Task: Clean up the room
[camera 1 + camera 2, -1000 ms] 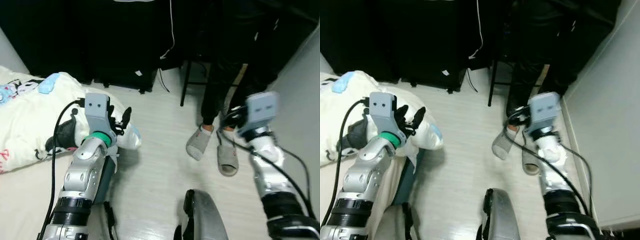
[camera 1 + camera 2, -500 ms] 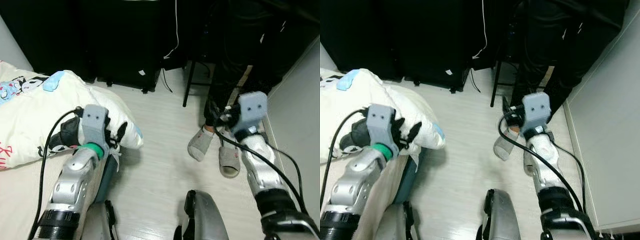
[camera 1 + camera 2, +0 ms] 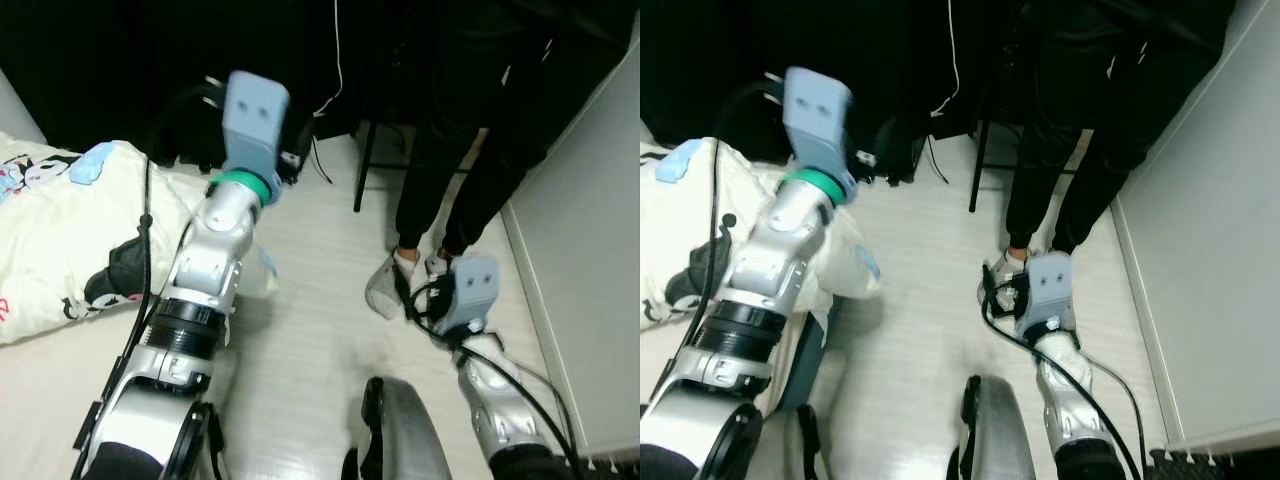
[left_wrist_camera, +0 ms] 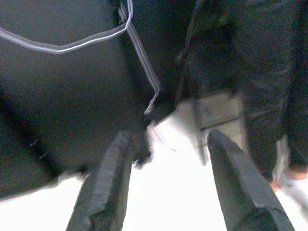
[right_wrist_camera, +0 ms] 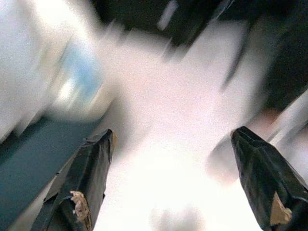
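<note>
Reaching up and forward, the left gripper [image 4: 166, 192] is pointing its two black fingers [image 4: 106, 185] at the dark furniture [image 3: 120, 70] along the far wall, the fingers standing apart with nothing between them. In the left wrist view a white cable [image 4: 139, 57] is hanging down that dark front, and the pale floor [image 4: 168, 168] is showing past the fingertips. From the head views the left arm [image 3: 215, 250] is rising over the edge of the bed, its grey wrist block [image 3: 255, 110] sitting high against the dark furniture.

Just beside the arm, a cream quilt [image 3: 50, 250] with cartoon prints is lying bunched on the bed, a light blue patch [image 3: 95, 165] at its far edge, and a black cable [image 3: 145, 240] is running down across it.

The right gripper [image 5: 178, 192] is moving fast, its fingers spread wide and empty; the right wrist view is badly blurred, so beyond the white floor and what may be a blue-and-white corner of the bedding I cannot tell much. The right arm [image 3: 1060, 380] is swinging well above the floor [image 3: 920, 300], overlapping a person's feet in the head views.

The person [image 3: 1080, 120], in black trousers, is standing by the grey wall [image 3: 1200, 250], wearing grey slippers [image 3: 385, 290]. A thin dark stand [image 3: 362, 165] is standing just beside the person's legs.
</note>
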You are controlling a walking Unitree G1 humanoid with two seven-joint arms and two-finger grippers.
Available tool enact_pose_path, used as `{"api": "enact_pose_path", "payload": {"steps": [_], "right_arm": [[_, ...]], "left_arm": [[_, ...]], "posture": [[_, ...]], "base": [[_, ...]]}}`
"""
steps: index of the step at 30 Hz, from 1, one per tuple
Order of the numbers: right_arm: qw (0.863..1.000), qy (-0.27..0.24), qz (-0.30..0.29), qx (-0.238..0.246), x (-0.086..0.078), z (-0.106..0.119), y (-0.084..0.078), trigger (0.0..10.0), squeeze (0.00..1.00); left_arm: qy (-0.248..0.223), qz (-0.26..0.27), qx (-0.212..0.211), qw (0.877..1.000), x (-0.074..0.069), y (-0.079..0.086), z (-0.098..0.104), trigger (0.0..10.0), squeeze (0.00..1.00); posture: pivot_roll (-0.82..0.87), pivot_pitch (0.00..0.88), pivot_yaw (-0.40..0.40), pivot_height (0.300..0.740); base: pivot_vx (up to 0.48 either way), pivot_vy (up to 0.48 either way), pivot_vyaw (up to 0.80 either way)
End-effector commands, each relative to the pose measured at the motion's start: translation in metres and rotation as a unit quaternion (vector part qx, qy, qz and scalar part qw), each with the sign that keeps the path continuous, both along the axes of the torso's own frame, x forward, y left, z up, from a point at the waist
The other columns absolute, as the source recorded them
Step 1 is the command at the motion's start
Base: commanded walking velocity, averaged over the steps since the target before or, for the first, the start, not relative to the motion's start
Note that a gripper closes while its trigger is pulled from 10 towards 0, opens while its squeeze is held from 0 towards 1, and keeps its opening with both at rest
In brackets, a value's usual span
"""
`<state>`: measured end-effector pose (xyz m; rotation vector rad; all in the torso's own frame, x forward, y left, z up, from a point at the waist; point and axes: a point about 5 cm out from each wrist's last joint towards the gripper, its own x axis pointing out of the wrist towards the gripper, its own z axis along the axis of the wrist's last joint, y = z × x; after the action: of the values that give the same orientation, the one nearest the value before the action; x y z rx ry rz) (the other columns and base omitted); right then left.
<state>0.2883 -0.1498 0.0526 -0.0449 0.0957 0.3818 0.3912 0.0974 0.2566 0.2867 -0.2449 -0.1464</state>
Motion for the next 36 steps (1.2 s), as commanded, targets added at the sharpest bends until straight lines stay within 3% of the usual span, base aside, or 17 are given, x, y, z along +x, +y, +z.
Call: {"api": "enact_pose_path", "payload": {"steps": [1,5,8,9,10,13,17,20,23,24,26,28,31,33,35,36], "right_arm": [[0.996,0.083,0.034,0.003,-0.019,-0.031,0.008,10.0,0.00],[0.992,0.124,0.025,0.005,-0.033,-0.049,0.007,10.0,0.00],[0.991,0.131,-0.011,0.017,-0.041,-0.054,0.000,10.0,0.00],[0.991,0.131,-0.011,0.017,-0.041,-0.054,0.000,10.0,0.00],[0.991,0.129,-0.014,0.020,-0.041,-0.053,-0.001,10.0,0.00],[0.992,0.126,-0.006,0.021,-0.038,-0.049,0.001,10.0,0.00],[0.992,0.121,0.001,0.020,-0.034,-0.046,0.002,10.0,0.00],[0.994,0.107,-0.005,0.030,-0.029,-0.040,0.002,10.0,0.00],[0.994,0.106,-0.007,0.031,-0.029,-0.039,0.002,10.0,0.00],[0.994,0.107,-0.007,0.031,-0.030,-0.039,0.001,10.0,0.00],[0.994,0.107,-0.010,0.028,-0.030,-0.040,0.000,10.0,0.00],[0.994,0.105,-0.014,0.029,-0.029,-0.039,-0.001,10.0,0.00],[0.994,0.101,-0.016,0.031,-0.028,-0.037,-0.001,10.0,0.00],[0.995,0.095,-0.017,0.033,-0.026,-0.034,-0.001,10.0,0.00],[0.995,0.093,-0.017,0.033,-0.025,-0.033,-0.001,10.0,0.00],[0.995,0.093,-0.017,0.033,-0.026,-0.033,-0.001,10.0,0.00]], "left_arm": [[-0.004,0.018,0.024,1.000,0.004,-0.003,-0.001,10.0,0.00],[0.033,0.057,0.013,0.998,0.012,0.006,-0.012,10.0,0.00],[0.061,0.165,-0.072,0.982,0.018,0.055,-0.014,10.0,0.00],[0.061,0.165,-0.072,0.982,0.018,0.055,-0.014,10.0,0.00],[0.050,0.198,-0.080,0.976,0.018,0.069,-0.011,10.0,0.00],[0.019,0.309,-0.049,0.950,0.014,0.103,-0.011,10.0,0.00],[0.024,0.331,-0.033,0.943,0.013,0.110,-0.018,10.0,0.00],[0.094,0.244,0.013,0.965,0.015,0.089,-0.046,10.0,0.00],[0.112,0.221,0.021,0.969,0.014,0.082,-0.053,10.0,0.00],[0.144,0.192,0.027,0.970,0.013,0.073,-0.065,10.0,0.00],[0.174,0.196,0.022,0.965,0.008,0.068,-0.082,10.0,0.00],[0.166,0.245,0.011,0.955,0.006,0.075,-0.087,10.0,0.00],[0.149,0.277,0.004,0.949,0.005,0.081,-0.086,10.0,0.00],[0.091,0.333,-0.023,0.938,0.005,0.091,-0.070,10.0,0.00],[0.069,0.348,-0.035,0.934,0.005,0.095,-0.063,10.0,0.00],[0.029,0.356,-0.049,0.933,0.005,0.100,-0.049,10.0,0.00]], "posture": [[-0.04,0.149,0.008,0.548],[-0.05,0.153,0.010,0.548],[-0.06,0.158,0.013,0.548],[-0.06,0.158,0.013,0.548],[-0.04,0.165,0.012,0.548],[-0.04,0.165,0.012,0.548],[-0.04,0.168,0.011,0.548],[-0.04,0.171,0.013,0.548],[-0.04,0.171,0.013,0.548],[-0.03,0.180,0.013,0.548],[-0.03,0.180,0.013,0.548],[-0.03,0.180,0.013,0.548],[-0.03,0.180,0.013,0.548],[-0.04,0.183,0.011,0.548],[-0.04,0.183,0.011,0.548],[-0.04,0.184,0.011,0.548]], "base": [[0.000,0.000,0.00],[0.000,0.000,0.00],[0.000,0.000,0.00],[0.000,0.000,0.00],[0.000,0.000,0.00],[0.000,0.000,0.00],[0.000,0.000,0.00],[0.000,0.000,0.00],[0.000,0.000,0.00],[0.000,0.000,0.00],[0.000,0.000,0.00],[0.000,0.000,0.00],[0.000,0.000,0.00],[0.000,0.000,0.00],[0.000,0.000,0.00],[0.000,0.000,0.00]]}}
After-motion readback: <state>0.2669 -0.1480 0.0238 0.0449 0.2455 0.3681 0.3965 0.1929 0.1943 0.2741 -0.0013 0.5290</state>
